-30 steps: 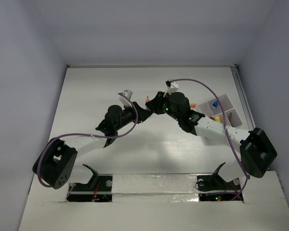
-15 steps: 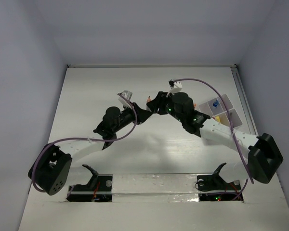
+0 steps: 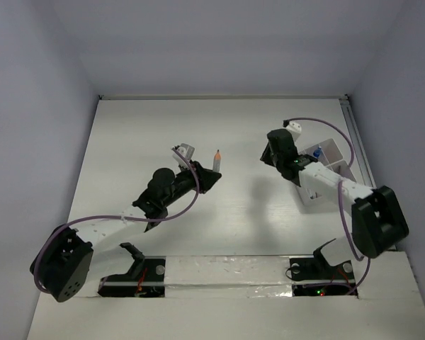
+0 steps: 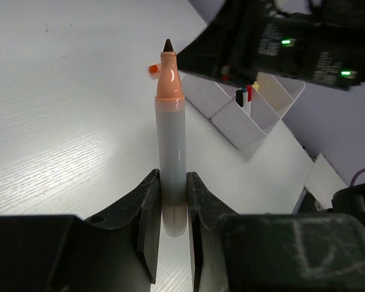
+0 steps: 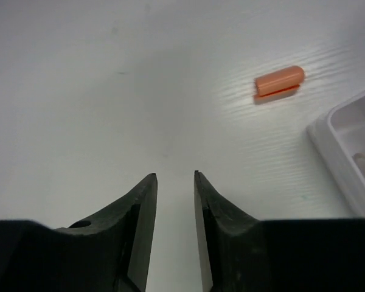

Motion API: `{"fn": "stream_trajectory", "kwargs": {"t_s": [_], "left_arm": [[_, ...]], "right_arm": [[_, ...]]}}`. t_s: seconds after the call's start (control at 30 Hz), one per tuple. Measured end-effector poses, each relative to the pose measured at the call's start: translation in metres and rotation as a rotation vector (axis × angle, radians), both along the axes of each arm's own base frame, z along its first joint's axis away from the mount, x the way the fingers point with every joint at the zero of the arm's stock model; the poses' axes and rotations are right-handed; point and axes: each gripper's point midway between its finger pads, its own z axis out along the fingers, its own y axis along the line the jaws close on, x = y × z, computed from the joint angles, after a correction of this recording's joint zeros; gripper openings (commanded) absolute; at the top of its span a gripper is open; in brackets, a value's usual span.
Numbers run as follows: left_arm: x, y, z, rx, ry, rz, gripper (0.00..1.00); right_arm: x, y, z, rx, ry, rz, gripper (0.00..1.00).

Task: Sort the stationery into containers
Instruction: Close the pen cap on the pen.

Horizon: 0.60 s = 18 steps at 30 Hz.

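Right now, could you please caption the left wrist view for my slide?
Left gripper clamps an uncapped orange-tipped marker; an orange cap lies on the table beyond, white containers at right.

White marker [image 4: 171, 152] with orange neck, orange cap [image 5: 279, 80], white containers [image 4: 240, 137]

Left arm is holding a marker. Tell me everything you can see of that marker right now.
The marker is a slim round barrel, whitish-grey and plastic-looking, tapering into an orange collar with a dark nib; it is uncapped. The left gripper clamps its rear end between both fingers, so it juts up across them, nib uppermost. In the top view it points toward the far edge of the table, left of the containers. Nothing but the fingers touches it.
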Motion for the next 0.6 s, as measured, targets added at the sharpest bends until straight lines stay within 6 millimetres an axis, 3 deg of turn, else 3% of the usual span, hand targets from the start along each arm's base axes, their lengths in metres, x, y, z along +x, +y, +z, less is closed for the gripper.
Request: {"fn": "stream_trajectory", "kwargs": {"t_s": [0.1, 0.2, 0.27, 0.43, 0.6], "left_arm": [[-0.009, -0.004, 0.000, 0.006, -0.017, -0.023, 0.00], [-0.019, -0.007, -0.002, 0.004, -0.023, -0.047, 0.00], [-0.024, -0.008, -0.002, -0.002, -0.029, -0.060, 0.00], [-0.037, -0.013, 0.008, -0.033, -0.053, -0.093, 0.00], [-0.045, -0.016, 0.019, -0.061, -0.079, -0.113, 0.00]], "right_arm": [[0.005, -0.009, -0.042, -0.089, 0.124, -0.079, 0.47], [0.014, -0.016, -0.070, -0.137, 0.195, -0.179, 0.56], [0.021, -0.019, -0.082, -0.145, 0.221, -0.248, 0.65], [0.031, -0.027, -0.101, -0.137, 0.249, -0.428, 0.66], [0.029, -0.043, -0.114, -0.103, 0.260, -0.572, 0.66]]}}
